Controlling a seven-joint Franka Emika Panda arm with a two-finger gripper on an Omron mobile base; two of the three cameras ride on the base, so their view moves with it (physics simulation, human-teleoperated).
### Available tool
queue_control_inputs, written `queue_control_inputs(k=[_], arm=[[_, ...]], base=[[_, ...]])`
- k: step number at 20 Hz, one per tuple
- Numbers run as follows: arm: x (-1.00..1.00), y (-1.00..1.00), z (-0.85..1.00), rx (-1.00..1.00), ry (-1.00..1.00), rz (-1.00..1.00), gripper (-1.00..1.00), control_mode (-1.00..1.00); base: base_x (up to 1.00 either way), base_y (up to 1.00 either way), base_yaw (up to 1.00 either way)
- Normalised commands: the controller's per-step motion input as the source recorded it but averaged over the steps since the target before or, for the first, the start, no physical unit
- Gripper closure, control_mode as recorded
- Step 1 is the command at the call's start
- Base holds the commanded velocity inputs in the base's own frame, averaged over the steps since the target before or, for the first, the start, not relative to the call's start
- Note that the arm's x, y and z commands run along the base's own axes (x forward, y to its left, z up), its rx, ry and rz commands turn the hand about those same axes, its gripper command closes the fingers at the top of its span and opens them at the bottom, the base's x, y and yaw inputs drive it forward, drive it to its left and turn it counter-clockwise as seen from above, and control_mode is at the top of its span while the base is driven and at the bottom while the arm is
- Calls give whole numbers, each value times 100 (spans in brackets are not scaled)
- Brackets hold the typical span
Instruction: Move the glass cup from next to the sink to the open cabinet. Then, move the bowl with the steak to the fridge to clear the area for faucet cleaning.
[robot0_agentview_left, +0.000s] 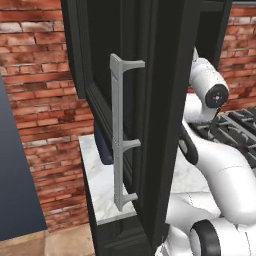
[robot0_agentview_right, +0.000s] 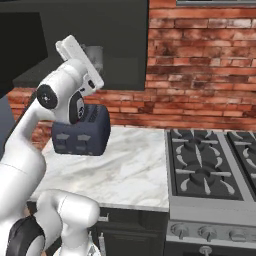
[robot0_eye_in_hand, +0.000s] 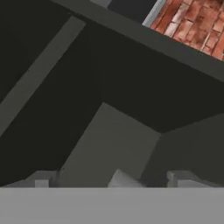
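The open cabinet is black, and its panelled door with the long grey bar handle swings toward me. My arm reaches up into the cabinet. The grey translucent glass cup stands inside it, right at the tip of my white hand. In the hand view my gripper is open, its finger tips far apart, with a pale grey shape between them against the dark cabinet interior; I cannot tell whether that shape is the cup. The sink, bowl, steak, fridge and faucet are out of view.
A dark blue toaster sits on the white marble counter below the cabinet. A gas stove lies to the right. The red brick wall runs behind. The open door blocks much of the left base view.
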Motion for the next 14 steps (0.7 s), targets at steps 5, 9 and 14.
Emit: queue_control_inputs(k=[5, 9, 14], arm=[[-100, -68, -95, 1, -8, -8, -100, -100], [-100, -57, -100, 0, 0, -11, -100, -100], [-100, -56, -100, 0, 0, -16, -100, -100]], base=[[0, 0, 0], [0, 0, 0], [0, 0, 0]])
